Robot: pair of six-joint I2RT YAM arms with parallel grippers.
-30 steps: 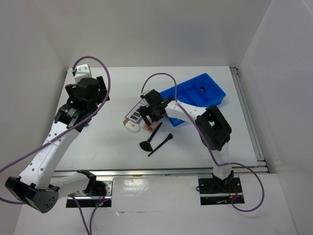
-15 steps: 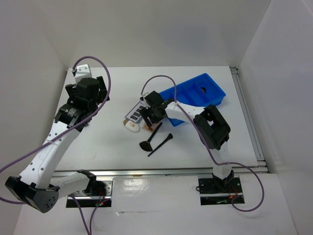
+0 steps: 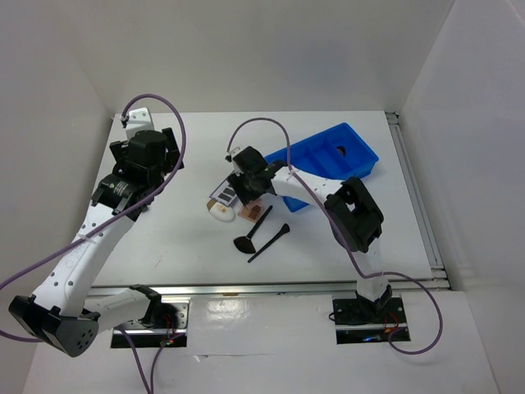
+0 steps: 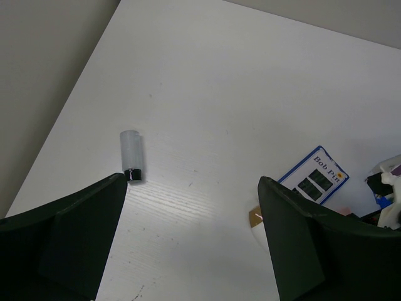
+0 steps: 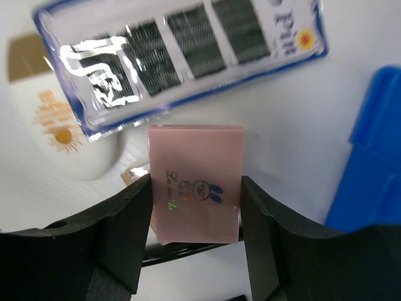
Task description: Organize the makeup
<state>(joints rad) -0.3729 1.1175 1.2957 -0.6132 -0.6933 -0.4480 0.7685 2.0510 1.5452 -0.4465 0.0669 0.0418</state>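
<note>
Blue tray (image 3: 328,156) lies at upper right of the table (image 3: 180,246) in the top view, its near end just right of the makeup cluster. A small clear vial with a dark cap (image 4: 131,157) lies alone at left of the left wrist view, well apart from the rest. Left gripper (image 4: 191,182) hangs wide open and empty above the table. Right gripper (image 5: 194,204) is closed on the pink compact (image 5: 195,169), one finger against each side edge. The hair-pin card (image 5: 182,63) lies just above the compact in that view, the white sponge (image 5: 69,135) at left beside it, the tray wall at the right edge. Two black brushes (image 3: 264,234) lie below the cluster, clear of the gripper.
</note>
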